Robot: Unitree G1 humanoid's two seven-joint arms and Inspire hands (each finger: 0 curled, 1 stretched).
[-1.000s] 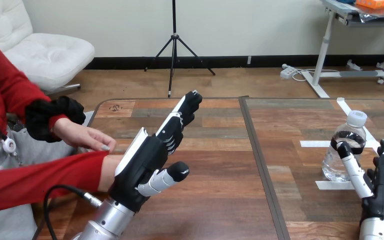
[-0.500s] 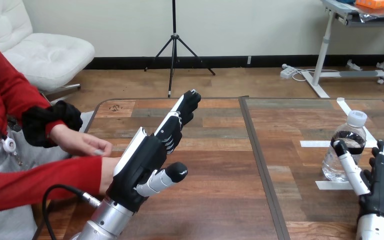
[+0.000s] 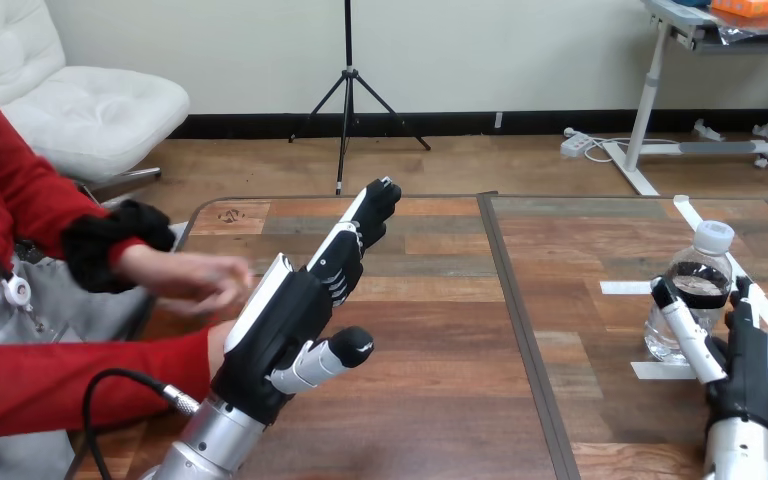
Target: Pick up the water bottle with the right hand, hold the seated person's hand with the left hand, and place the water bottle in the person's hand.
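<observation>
Hands of the seated person enter at the view's left: the upper hand [image 3: 198, 280], its wrist in a dark cuff, hangs over the left edge of the wooden tabletop [image 3: 440, 330] with its fingers pointing to the right, too blurred to tell how they are set. Below it a red-sleeved forearm [image 3: 70, 375] lies across the lower left corner, and the person's wrist [image 3: 218, 345] at its end passes behind the robot's left hand [image 3: 280, 335], so the hand beyond the wrist is hidden and I cannot tell whether the two touch. The left hand stands edge-up over the left half of the tabletop, open, its fingers [image 3: 355, 235] stretched straight up and away, its thumb [image 3: 332, 356] jutting out to the right, and nothing is held in it. Past the dark seam [image 3: 508, 290] that splits the tabletop, strips of white tape [image 3: 623, 287] lie on the right half. The water bottle [image 3: 698, 275] stands upright there near the right edge, clear with a white cap [image 3: 712, 237]. The right hand [image 3: 750, 370] rises from the lower right corner with fingers uncurled, its thumb [image 3: 682, 325] in front of the bottle's lower left side and its fingers at the bottle's right; whether they press on it cannot be told.
</observation>
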